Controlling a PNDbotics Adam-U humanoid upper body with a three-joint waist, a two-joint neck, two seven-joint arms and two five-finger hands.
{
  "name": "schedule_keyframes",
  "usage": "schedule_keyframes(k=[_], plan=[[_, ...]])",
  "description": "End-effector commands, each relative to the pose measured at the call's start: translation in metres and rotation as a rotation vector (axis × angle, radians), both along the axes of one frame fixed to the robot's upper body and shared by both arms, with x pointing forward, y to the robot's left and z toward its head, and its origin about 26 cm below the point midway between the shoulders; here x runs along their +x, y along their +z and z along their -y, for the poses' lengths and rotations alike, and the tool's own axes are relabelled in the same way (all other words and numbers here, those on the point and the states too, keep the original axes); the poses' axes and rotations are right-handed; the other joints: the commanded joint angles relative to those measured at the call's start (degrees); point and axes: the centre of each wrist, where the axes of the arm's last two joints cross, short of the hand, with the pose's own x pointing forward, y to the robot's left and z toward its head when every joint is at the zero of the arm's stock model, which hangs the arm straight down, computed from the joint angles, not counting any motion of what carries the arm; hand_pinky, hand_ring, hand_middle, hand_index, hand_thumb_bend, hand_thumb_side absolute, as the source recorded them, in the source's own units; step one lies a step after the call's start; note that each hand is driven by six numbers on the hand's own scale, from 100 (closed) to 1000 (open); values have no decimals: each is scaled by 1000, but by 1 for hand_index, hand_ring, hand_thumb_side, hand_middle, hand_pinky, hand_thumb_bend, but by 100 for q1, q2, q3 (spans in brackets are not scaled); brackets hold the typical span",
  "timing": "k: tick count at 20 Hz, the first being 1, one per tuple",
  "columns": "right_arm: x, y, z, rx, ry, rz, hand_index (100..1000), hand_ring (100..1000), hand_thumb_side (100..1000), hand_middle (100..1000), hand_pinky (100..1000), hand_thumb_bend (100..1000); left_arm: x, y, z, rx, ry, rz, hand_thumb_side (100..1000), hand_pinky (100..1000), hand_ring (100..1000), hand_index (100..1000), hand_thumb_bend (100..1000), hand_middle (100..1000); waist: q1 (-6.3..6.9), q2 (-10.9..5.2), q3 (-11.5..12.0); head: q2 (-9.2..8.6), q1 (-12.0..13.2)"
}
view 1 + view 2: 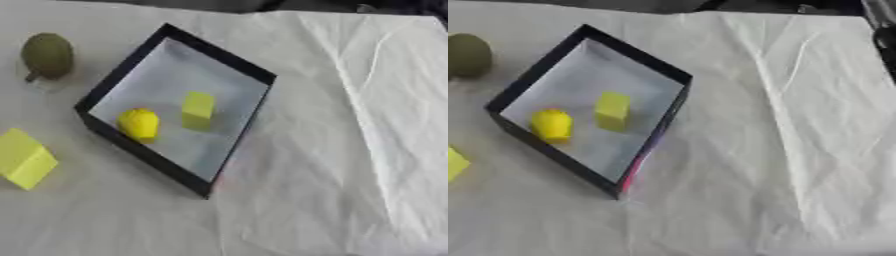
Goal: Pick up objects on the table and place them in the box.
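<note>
A dark-walled box (114,82) with a pale floor sits turned like a diamond at the left centre of the table. Inside it lie a round yellow object (139,124) near the left wall and a small yellow-green block (199,106) just right of it. Outside the box, an olive-green pear-shaped object (46,55) stands at the far left. A yellow cube (24,158) lies at the left edge, to the left of the box. Neither hand shows in either view.
A creased white cloth (350,150) covers the table, and its wide right half is bare. A dark shape (885,35) enters at the top right edge in the right eye view; I cannot make out what it is.
</note>
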Motion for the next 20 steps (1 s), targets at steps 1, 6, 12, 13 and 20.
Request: schedule_keyframes(k=[1, 6, 12, 13, 20], plan=[[-12, 4, 13, 93, -45, 1, 825, 723, 474, 653, 926, 100, 1, 22, -3, 76, -18, 43, 644, 830, 784, 826, 100, 719, 136, -25, -19, -10, 76], [-20, -23, 27, 187, -113, -59, 827, 729, 479, 664, 932, 100, 4, 48, -2, 255, -63, 92, 587, 828, 787, 833, 100, 725, 247, -17, -35, -10, 77], [-28, -48, 36, 312, -137, -106, 849, 754, 510, 685, 963, 100, 6, 99, -3, 674, -150, 116, 428, 825, 795, 857, 100, 744, 342, -29, -13, -10, 94], [-28, -51, 38, 339, -140, -119, 851, 756, 510, 686, 966, 100, 7, 104, -4, 740, -168, 96, 407, 825, 796, 861, 100, 747, 355, -34, -5, -10, 115], [-29, -68, 48, 388, -200, -183, 843, 749, 535, 674, 964, 100, 13, 122, -11, 1103, -350, -105, 444, 835, 823, 899, 100, 786, 394, -61, 6, -10, 166]])
